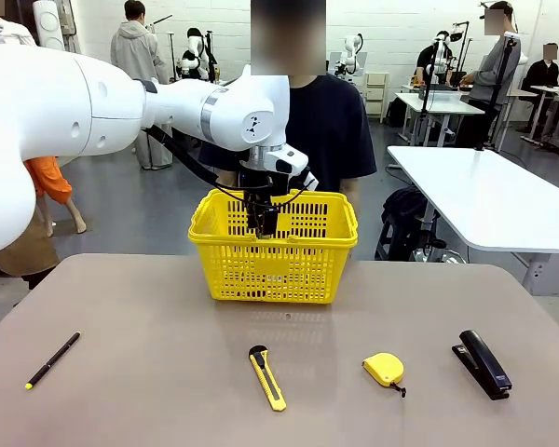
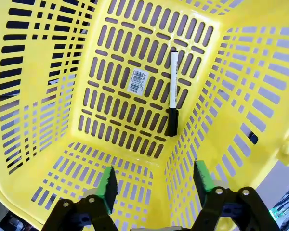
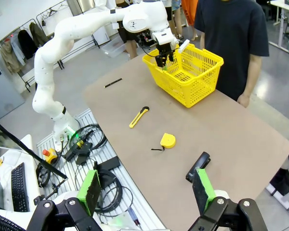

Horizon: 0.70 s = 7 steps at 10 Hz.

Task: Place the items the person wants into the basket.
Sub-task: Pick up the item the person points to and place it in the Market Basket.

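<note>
The L arm (image 1: pixel 93 102) reaches in from the table's (image 1: pixel 168 307) left side, out to the far edge in the middle. Its wrist bends down, so the L claw (image 2: pixel 153 178) points straight down into the basket (image 1: pixel 270 270). The claw is wide, w/ nothing between its green pads (image 2: pixel 107 185). The R claw (image 3: pixel 147 180) hangs high over the near right corner, looking down on the table. It is wide too, and holds nothing.

Count: 1 basket, at the far edge, middle. 1 black marker (image 2: pixel 173 91) lies flat on the basket floor, next to one side wall. 1 yellow-and-black knife (image 1: pixel 267 377) lies by the near edge, middle. 1 yellow tape measure (image 1: pixel 384 369) is just right of it. 1 black stapler (image 1: pixel 485 363) is near the right edge. 1 thin black pen (image 1: pixel 52 360) is near the left edge. 1 person (image 1: pixel 326 121) in a dark T-shirt stands behind the basket.

Writing: a white barcode sticker (image 2: pixel 137 81) sits on the basket floor. The marker has a white label. Print on both is too small to read.
</note>
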Tool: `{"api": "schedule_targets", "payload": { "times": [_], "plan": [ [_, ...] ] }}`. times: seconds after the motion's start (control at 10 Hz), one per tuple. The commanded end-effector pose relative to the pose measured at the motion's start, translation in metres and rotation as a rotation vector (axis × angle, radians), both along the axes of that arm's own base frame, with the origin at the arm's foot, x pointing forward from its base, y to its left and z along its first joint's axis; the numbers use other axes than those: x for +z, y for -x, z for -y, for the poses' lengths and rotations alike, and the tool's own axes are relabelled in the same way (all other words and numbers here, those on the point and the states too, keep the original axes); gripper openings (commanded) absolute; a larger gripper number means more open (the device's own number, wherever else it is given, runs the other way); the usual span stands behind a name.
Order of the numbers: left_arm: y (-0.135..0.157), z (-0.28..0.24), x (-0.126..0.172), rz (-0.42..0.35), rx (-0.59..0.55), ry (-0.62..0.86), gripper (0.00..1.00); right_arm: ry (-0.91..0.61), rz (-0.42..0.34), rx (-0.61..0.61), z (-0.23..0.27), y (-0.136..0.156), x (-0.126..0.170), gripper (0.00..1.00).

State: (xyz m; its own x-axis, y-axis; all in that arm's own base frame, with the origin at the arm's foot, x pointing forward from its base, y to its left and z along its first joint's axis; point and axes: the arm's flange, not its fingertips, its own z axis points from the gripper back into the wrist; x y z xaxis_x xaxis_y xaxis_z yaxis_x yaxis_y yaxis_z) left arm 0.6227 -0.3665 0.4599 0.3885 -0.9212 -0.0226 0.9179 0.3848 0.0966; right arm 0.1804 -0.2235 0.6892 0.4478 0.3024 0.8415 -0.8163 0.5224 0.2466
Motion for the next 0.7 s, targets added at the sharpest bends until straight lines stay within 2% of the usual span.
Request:
{"api": "schedule_targets", "payload": {
  "times": [0.0, 0.3, 0.4, 0.5, 0.6],
  "plan": [
    [-0.004, 0.001, 0.005, -0.015, -0.024, -0.012, 1.00, -0.011, 0.018, 0.013, 0.000, -0.001, 0.002, 1.00],
    [-0.003, -0.001, 0.011, -0.024, -0.009, 0.002, 1.00, -0.011, 0.018, 0.013, 0.000, -0.001, 0.002, 1.00],
    [-0.003, -0.007, 0.019, -0.050, 0.025, 0.013, 1.00, -0.011, 0.018, 0.013, 0.000, -0.001, 0.002, 1.00],
    [0.004, -0.027, 0.042, -0.063, 0.059, 0.063, 1.00, -0.011, 0.018, 0.013, 0.000, -0.001, 0.002, 1.00],
    [0.023, -0.053, 0.069, -0.039, 0.096, 0.124, 1.00, -0.011, 0.018, 0.013, 0.000, -0.001, 0.002, 1.00]
  ]
}}
